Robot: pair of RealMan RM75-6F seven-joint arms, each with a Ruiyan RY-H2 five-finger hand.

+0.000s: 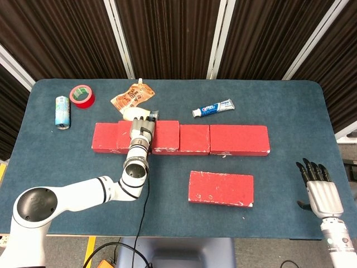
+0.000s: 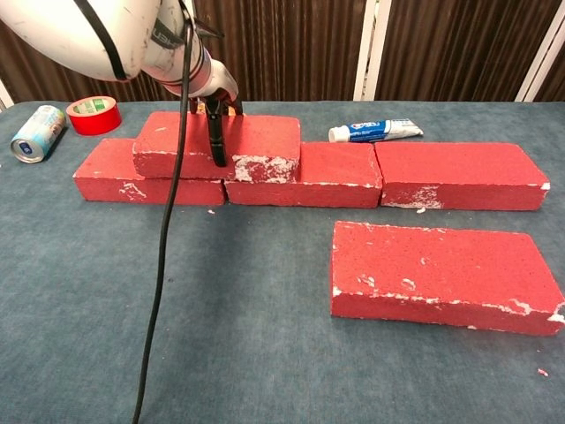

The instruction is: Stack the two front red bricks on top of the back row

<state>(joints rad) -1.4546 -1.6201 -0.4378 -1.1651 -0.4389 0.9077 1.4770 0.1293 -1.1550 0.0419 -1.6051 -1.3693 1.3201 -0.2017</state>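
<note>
Brick 1 sits on top of the back row, bridging the seam between its 2 leftmost bricks — a lapped placement, likely for stability. Left hand grips it from above, thumb down the near face, other fingers over the far edge; judged not yet released. Brick 2 lies flat on the table, nearer the robot and right of that hand, untouched. Right hand hovers well apart at the table's right edge — fingers extended, holding nothing.
</note>
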